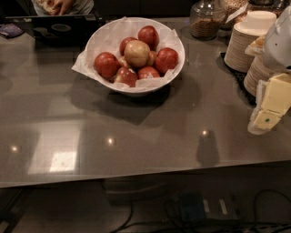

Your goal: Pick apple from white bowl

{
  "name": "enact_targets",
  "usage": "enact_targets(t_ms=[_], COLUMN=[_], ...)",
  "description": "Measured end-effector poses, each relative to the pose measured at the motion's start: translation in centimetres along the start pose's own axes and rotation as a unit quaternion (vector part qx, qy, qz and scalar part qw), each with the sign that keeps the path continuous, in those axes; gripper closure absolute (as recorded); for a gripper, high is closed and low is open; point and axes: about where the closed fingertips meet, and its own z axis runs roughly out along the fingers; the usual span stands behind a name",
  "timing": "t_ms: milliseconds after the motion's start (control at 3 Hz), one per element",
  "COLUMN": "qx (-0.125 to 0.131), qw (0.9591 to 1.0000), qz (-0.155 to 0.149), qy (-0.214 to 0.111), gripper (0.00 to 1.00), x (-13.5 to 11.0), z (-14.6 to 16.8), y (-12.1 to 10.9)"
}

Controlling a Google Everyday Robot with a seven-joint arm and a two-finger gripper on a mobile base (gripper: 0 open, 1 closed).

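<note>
The white bowl (170, 75), lined with crinkled white paper, stands on the grey counter at the upper middle. The pale yellowish-tan apple (137, 53) lies on top in the middle of the bowl, with several deep red apples (106, 64) around it. My gripper (269, 111) is at the right edge of the view, cream-coloured, above the counter's right side, well to the right of and nearer than the bowl. It is apart from the apples.
Stacks of cream paper bowls (245, 38) stand at the back right behind my arm. A glass jar (204, 20) stands behind the bowl. A dark laptop (54, 27) and a person's hands (59, 5) are at the back left. Cables lie below the counter's front edge (145, 175).
</note>
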Motion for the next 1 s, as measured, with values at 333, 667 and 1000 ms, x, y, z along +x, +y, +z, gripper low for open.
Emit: enact_targets(t_ms=[333, 667, 1000], qx=[0.0, 0.011, 0.024], qw=[1.0, 0.9992, 0.9962], qz=[0.0, -0.011, -0.019], qy=[0.0, -0.036, -0.082], gripper=[0.0, 0.0, 0.0], x=[0.0, -1.5, -3.1], z=[0.0, 0.2, 0.4], y=[0.0, -0.8, -2.0])
